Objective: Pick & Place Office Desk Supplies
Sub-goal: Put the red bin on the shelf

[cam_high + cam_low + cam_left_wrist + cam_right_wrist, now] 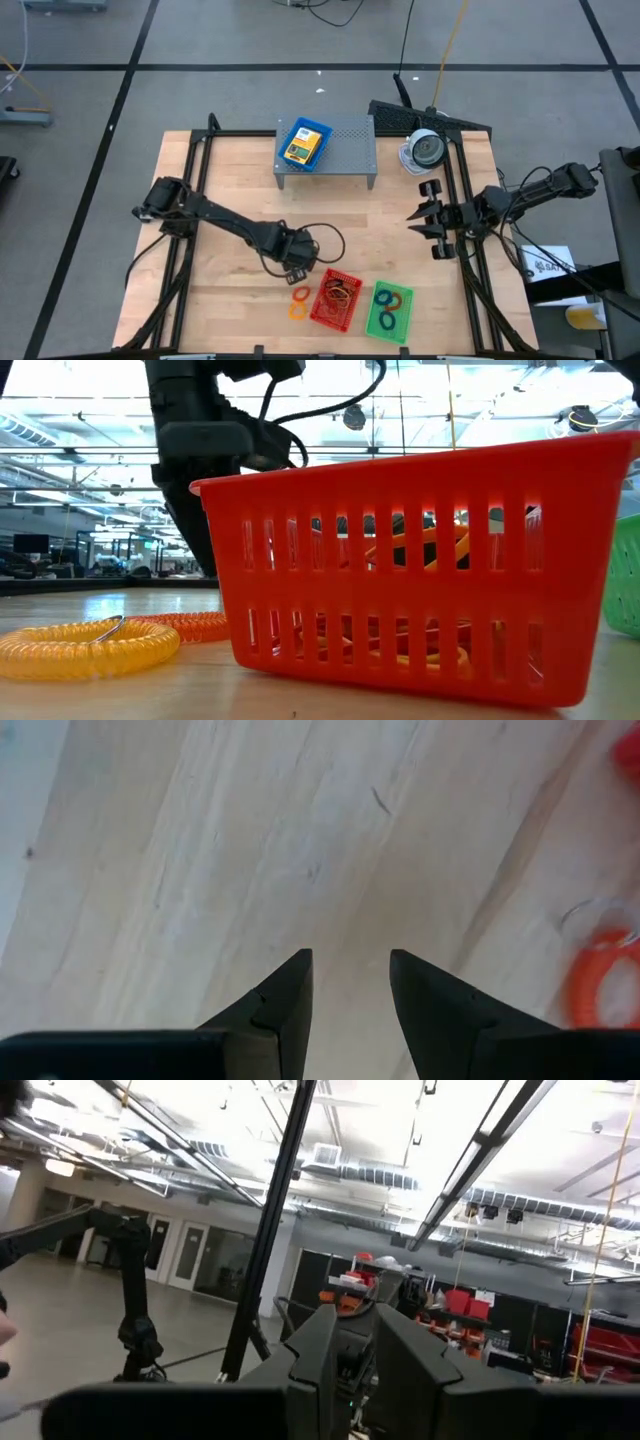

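Note:
My left gripper (296, 262) (350, 995) is open and points down at bare wood, just far-left of the red mesh tray (335, 298) (420, 560), holding nothing. An orange ring (301, 295) (600, 985) (190, 625) and a yellow ring (298, 312) (90, 645) lie flat on the table to the tray's left. The red tray holds reddish bands and rings. A green tray (389, 310) with blue and red rings sits to its right. A blue tray (303, 146) with a yellow crayon box rests on the grey shelf. My right gripper (418, 222) (355, 1350) waits near the right edge, held level, with a narrow gap between its fingers.
The grey perforated shelf (345, 150) stands at the far middle of the table, with a round white-and-grey device (425, 150) to its right. Black frame rails (195, 200) run along both sides. Bare wood lies between the shelf and the trays.

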Available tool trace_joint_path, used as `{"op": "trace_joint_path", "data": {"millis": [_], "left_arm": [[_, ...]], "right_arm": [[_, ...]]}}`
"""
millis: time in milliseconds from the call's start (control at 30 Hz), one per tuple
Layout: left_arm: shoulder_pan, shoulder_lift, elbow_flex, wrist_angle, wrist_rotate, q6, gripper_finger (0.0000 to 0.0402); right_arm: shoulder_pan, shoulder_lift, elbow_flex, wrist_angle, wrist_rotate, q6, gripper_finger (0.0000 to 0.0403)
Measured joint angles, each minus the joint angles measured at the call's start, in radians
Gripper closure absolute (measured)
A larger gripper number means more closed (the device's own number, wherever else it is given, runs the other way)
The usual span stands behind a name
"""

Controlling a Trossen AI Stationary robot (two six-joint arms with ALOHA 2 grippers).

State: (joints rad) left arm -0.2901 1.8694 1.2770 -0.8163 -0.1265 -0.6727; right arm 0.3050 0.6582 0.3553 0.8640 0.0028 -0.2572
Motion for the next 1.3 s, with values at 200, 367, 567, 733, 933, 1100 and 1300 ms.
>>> {"op": "trace_joint_path", "data": {"millis": [200,367,567,733,933,1100,1300], "left_arm": [[-0.008,-0.025,0.065,-0.060,0.038,-0.073,0.0256],[-0.046,-0.095,0.136,-0.104,0.032,-0.127,0.0256],[-0.098,-0.193,0.196,-0.088,0.012,-0.272,0.0256],[-0.150,-0.175,0.222,-0.015,0.003,-0.416,0.0256],[-0.204,-0.101,0.285,0.093,-0.023,-0.518,0.0257],[-0.230,-0.015,0.373,0.050,-0.035,-0.601,0.0257],[-0.240,0.078,0.438,0.053,-0.012,-0.667,0.0257]], "right_arm": [[0.000,0.007,0.000,-0.020,0.000,0.007,0.0346],[0.000,0.010,0.000,-0.025,0.000,0.081,0.0346],[0.000,0.015,0.000,-0.054,-0.004,0.214,0.0346],[0.015,0.019,0.000,-0.091,-0.008,0.251,0.0346],[0.042,0.026,0.000,-0.112,-0.006,0.241,0.0346],[0.061,0.027,0.000,-0.125,-0.005,0.239,0.0346],[0.083,0.027,0.000,-0.175,-0.005,0.238,0.0346]]}}
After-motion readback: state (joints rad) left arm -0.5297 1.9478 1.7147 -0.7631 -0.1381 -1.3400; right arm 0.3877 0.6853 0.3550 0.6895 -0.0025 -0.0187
